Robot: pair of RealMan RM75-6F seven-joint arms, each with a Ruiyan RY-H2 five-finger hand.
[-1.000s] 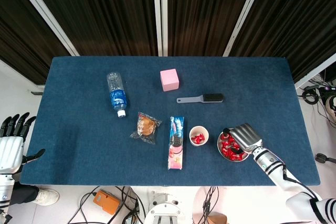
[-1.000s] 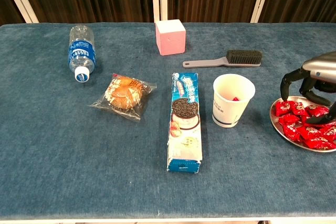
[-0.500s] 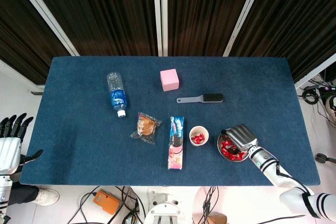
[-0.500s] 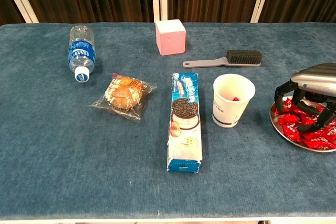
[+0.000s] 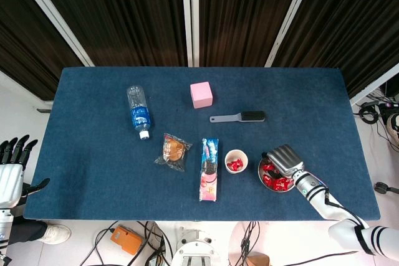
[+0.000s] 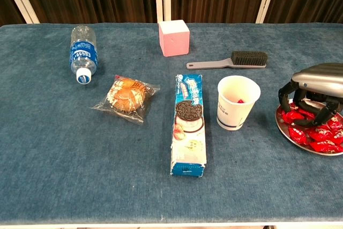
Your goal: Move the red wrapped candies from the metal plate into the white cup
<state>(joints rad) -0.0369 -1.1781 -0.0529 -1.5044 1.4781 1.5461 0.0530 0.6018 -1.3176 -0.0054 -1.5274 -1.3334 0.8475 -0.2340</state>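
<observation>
Right hand (image 6: 313,94) down on the metal plate (image 6: 289,132), fingers curled into the red wrapped candies (image 6: 316,131).

Fingertips (image 6: 302,122) among the candies at the plate's cup-side edge; whether one is actually pinched, impossible to tell. Plate just beside the white cup (image 6: 237,102), on its brush-free side toward the table's right end; a few red candies (image 5: 235,165) already inside the cup. Left hand (image 5: 10,175) off the table's far left edge, fingers spread, holding nothing. Relative to the cup: Oreo cookie box (image 6: 189,124) lying flat just to its left, bagged pastry (image 6: 127,95) beyond that, water bottle (image 6: 83,53) on its side further left, grey brush (image 6: 233,60) behind, pink cube (image 6: 173,37) behind and left.
</observation>
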